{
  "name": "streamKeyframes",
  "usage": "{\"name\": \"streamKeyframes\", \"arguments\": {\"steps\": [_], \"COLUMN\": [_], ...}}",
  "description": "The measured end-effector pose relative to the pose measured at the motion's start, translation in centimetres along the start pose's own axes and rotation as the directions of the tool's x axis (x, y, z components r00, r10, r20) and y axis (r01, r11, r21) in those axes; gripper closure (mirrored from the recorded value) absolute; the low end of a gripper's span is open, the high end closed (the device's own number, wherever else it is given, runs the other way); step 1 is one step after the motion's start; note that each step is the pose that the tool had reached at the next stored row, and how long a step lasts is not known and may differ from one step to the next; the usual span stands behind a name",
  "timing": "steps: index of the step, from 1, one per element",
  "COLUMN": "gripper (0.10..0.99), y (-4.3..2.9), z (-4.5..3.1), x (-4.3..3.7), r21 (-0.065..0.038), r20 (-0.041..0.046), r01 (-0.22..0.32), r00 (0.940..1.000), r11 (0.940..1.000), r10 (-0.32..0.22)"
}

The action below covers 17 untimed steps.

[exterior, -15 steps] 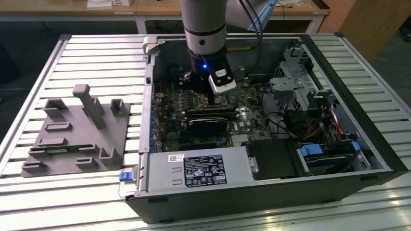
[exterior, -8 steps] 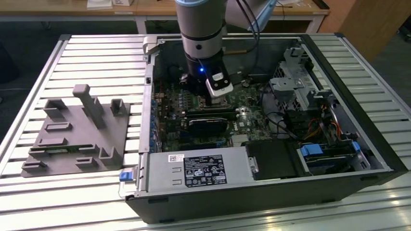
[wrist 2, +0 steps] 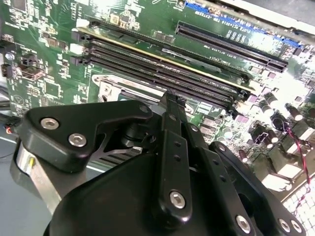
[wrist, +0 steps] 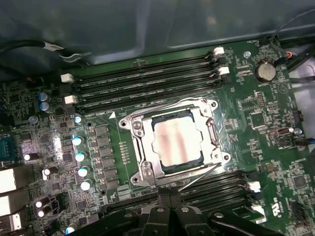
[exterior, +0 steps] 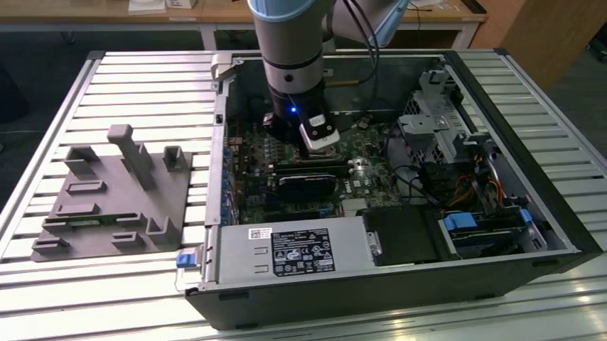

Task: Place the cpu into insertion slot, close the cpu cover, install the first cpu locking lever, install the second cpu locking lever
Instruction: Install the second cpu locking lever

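Note:
In the first wrist view the cpu lies flat in the insertion slot, its silver top showing through the window of the cpu cover, which is folded down over it. One thin wire lever slants out from the socket's edge on the gripper's side. Another lever runs along the opposite edge. My gripper hovers just beside the socket, with its fingers together and nothing between them. The second wrist view shows the gripper closed over the socket's corner. In the exterior view the gripper is low inside the open computer case.
Long black memory slots flank the socket on two sides. A coin battery and capacitors stand nearby. The exterior view shows a black card, the power supply, a drive cage and a grey fixture outside the case.

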<state>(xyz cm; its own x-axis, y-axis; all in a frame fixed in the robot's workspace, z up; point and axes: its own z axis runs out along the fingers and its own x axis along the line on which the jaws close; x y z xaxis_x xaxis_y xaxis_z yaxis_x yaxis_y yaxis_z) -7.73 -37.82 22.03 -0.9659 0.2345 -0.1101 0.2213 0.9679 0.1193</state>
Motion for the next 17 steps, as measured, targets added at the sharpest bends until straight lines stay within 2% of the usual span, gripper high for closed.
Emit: {"name": "streamKeyframes", "arguments": {"steps": [4, 9, 13, 17], "gripper": [0.98, 0.98, 0.98, 0.98], "y": [-0.33, -0.77, -1.33, -1.91], "z": [0.24, 0.43, 0.54, 0.59], "x": [0.04, 0.0, -0.11, -0.23], "r21": [-0.022, -0.066, -0.086, -0.114], "r20": [-0.0058, -0.0163, -0.0208, -0.0273], "r01": [0.0, -0.005, -0.008, -0.013], "r00": [1.0, 0.9999, 0.9998, 0.9996], "r11": [0.9997, 0.9978, 0.9962, 0.9934], "r10": [0.0, 0.004, 0.007, 0.01]}}
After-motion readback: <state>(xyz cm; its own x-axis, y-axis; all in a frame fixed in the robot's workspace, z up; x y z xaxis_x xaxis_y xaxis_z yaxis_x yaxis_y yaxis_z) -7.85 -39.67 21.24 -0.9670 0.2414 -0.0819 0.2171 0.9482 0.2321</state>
